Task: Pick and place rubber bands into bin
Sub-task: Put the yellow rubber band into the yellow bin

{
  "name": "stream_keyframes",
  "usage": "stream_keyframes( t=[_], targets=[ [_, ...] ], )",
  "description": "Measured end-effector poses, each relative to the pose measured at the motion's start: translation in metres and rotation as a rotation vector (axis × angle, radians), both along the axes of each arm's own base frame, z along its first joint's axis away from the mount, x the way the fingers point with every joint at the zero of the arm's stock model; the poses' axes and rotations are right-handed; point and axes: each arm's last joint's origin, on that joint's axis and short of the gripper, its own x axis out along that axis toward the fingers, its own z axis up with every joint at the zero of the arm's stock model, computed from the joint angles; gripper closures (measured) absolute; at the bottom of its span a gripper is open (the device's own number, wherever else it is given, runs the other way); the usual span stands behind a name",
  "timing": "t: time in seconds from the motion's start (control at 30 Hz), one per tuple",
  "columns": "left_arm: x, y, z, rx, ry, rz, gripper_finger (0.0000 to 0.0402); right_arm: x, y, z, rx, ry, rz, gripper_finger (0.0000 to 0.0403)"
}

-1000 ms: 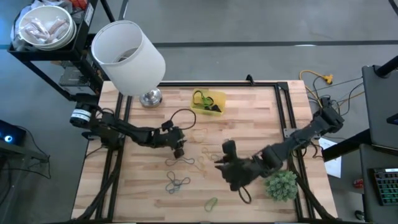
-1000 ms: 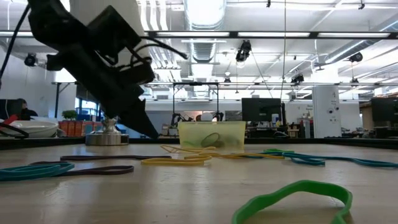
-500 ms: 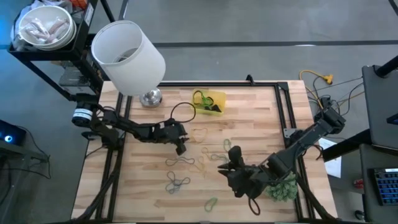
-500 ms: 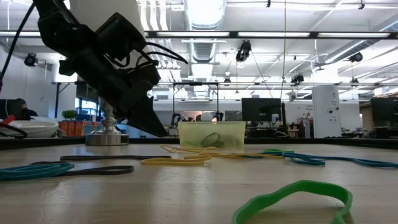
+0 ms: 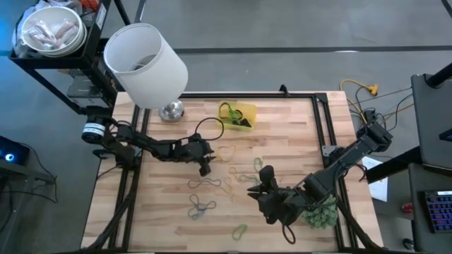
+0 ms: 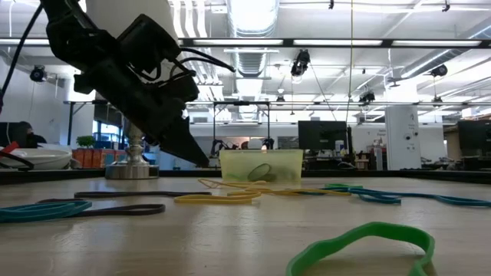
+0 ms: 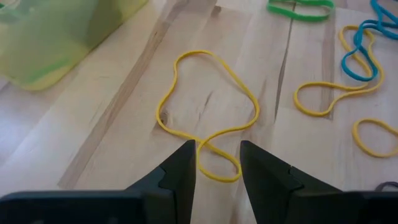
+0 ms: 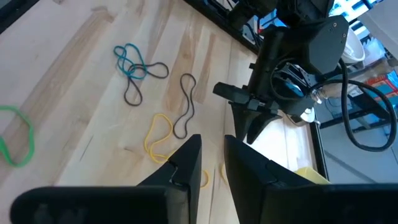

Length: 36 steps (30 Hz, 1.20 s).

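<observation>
Loose rubber bands lie on the wooden table: a yellow one (image 5: 226,151) (image 7: 205,112), a dark and tan tangle (image 5: 205,184), a blue-grey pair (image 5: 201,207) and a green one (image 5: 240,230) (image 6: 360,241). The yellow bin (image 5: 237,115) (image 6: 261,165) stands near the far edge with a few bands in it. My left gripper (image 5: 203,166) (image 7: 217,152) hangs open, slanting down over the near end of the yellow band and clear of the table (image 6: 196,159). My right gripper (image 5: 260,178) (image 8: 212,155) is higher up, near the table's middle, open by a narrow gap with nothing between its fingers.
A big white lampshade (image 5: 145,65) on a metal foot (image 5: 171,111) stands at the far left corner. A green tufted ball (image 5: 319,212) sits under the right arm near the front right. A black cable (image 5: 205,130) loops above the left gripper. A cart with a white bowl (image 5: 51,29) stands off the table.
My right arm has swung a little toward the table's near edge, then kept still. My left gripper has turned slightly, its tips shifting a little toward the bin. No rubber band has moved.
</observation>
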Motion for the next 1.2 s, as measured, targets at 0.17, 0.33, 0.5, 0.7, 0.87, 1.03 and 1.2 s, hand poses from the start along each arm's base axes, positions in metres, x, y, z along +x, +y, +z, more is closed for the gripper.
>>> stream_keyframes(
  t=[0.17,0.33,0.5,0.7,0.87,1.03,1.2],
  targets=[
    [0.005,0.0,-0.011,0.024,0.009,-0.02,0.0292,0.0,0.0,0.0,0.001,-0.002,0.0,0.034],
    [0.015,-0.001,-0.023,0.031,0.051,-0.054,0.0292,0.0,0.0,0.0,0.006,-0.003,-0.002,0.0342],
    [0.017,-0.001,-0.023,0.036,0.056,-0.062,0.0292,0.0,0.0,0.0,0.005,0.0,-0.002,0.0342],
    [0.014,-0.001,-0.025,0.04,0.088,-0.057,0.0292,0.0,0.0,-0.001,0.007,0.001,-0.003,0.0344],
    [0.014,-0.001,-0.025,0.045,0.091,-0.053,0.0292,0.0,0.0,-0.001,0.007,0.0,-0.002,0.0344],
    [0.014,0.0,-0.025,0.049,0.094,-0.047,0.0298,0.0,0.0,-0.001,0.008,-0.001,-0.002,0.0344],
    [0.013,-0.001,-0.026,0.055,0.11,-0.053,0.0352,0.0,0.0,-0.001,0.008,-0.001,-0.003,0.0344]
  ],
)
